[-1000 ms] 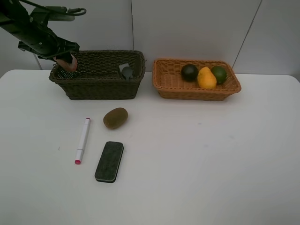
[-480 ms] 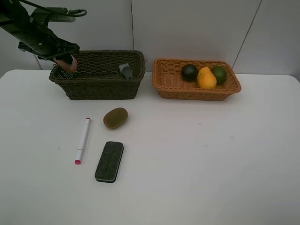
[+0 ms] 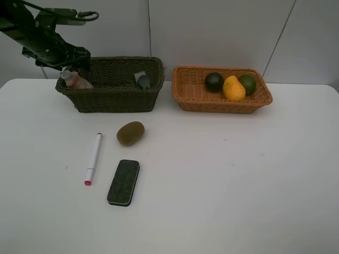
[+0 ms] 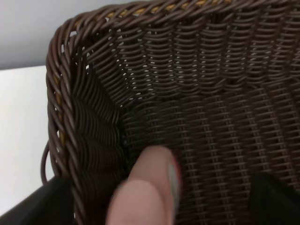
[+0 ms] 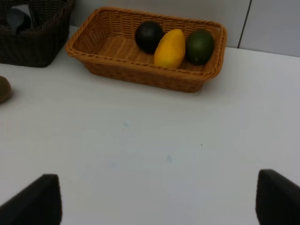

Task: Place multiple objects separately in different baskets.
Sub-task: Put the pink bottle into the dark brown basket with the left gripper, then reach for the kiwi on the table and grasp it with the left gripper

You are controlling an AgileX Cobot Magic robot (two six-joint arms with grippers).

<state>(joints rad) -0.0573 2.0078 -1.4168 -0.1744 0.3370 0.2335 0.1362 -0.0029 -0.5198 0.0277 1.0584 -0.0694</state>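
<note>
My left gripper (image 3: 69, 65) hangs open over the left end of the dark basket (image 3: 114, 98). Just below it the pink bottle (image 3: 76, 81) lies tilted inside, free of the fingers. In the left wrist view the bottle (image 4: 146, 185) shows blurred between the spread fingertips (image 4: 50, 202), with the gripper (image 4: 159, 206) above the basket's weave (image 4: 211, 117). The dark grey bottle (image 3: 143, 81) lies at the basket's right end. The orange basket (image 3: 222, 106) holds the mangosteen (image 3: 214, 81), mango (image 3: 233, 88) and lime (image 3: 247, 83). Kiwi (image 3: 130, 133), marker (image 3: 94, 157) and eraser (image 3: 123, 182) lie on the table. My right gripper (image 5: 154, 201) is open and holds nothing.
The white table (image 3: 238, 174) carries both baskets along its far edge, against a pale wall. The right wrist view shows the orange basket (image 5: 140, 77) with its three fruits, a corner of the dark basket (image 5: 33, 47) and the kiwi's edge (image 5: 3, 89).
My left gripper has opened and let go of the pink bottle, which has dropped and now lies tilted in the dark basket's left end. Nothing else moved.
</note>
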